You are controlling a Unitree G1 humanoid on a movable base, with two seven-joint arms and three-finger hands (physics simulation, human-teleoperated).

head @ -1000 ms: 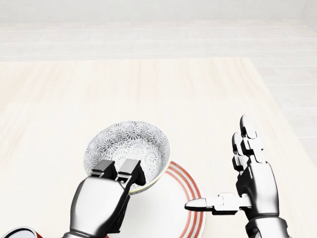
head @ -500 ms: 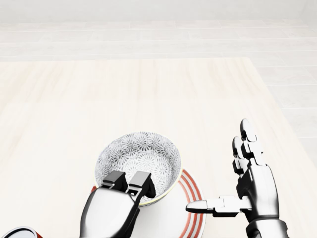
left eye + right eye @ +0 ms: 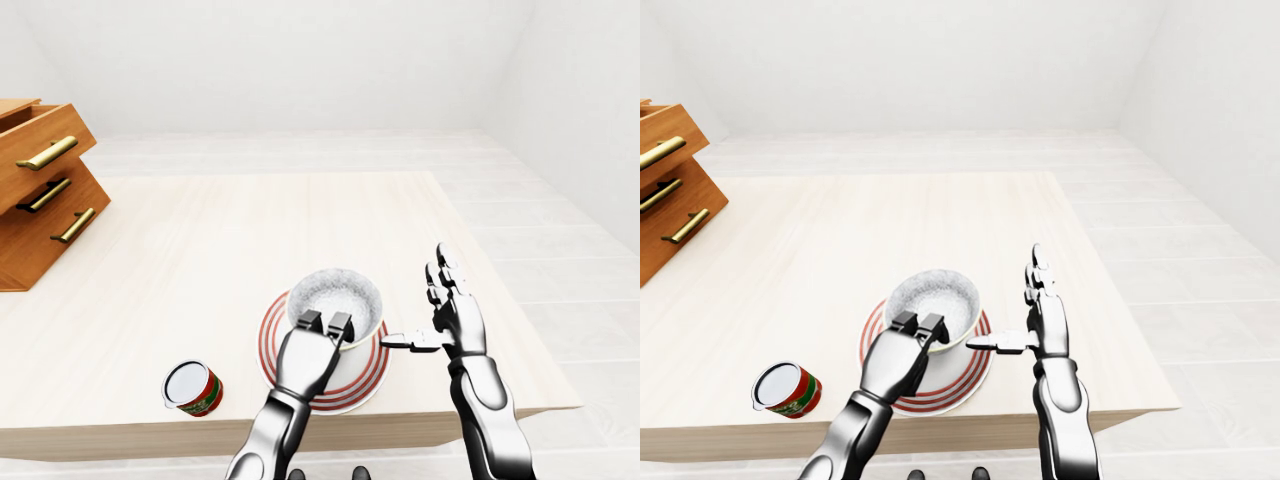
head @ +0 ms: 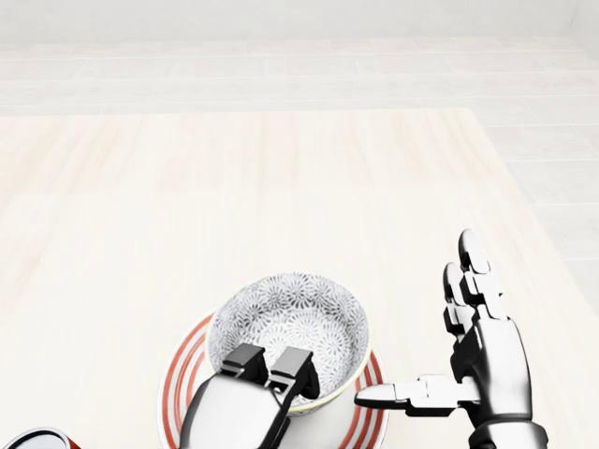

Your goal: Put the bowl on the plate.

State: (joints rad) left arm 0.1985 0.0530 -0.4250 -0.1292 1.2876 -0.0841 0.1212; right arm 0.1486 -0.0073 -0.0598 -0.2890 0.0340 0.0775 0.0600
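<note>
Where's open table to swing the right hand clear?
Left-eye view: top half of the table is bare, from drawer chest to right edge. Crowded along the bottom: can, plate under the bowl gripped by the left hand, right hand open beside it.

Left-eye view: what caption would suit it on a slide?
Left hand grips the patterned bowl over the red-striped plate; open right hand hovers beside it.

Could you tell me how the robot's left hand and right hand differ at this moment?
The left hand is closed on the bowl at its rim; the right hand is open and holds nothing. The left hand sits over the plate; the right hand stands beside it, at the head view's right, thumb pointing toward the plate. Both are silver.
</note>
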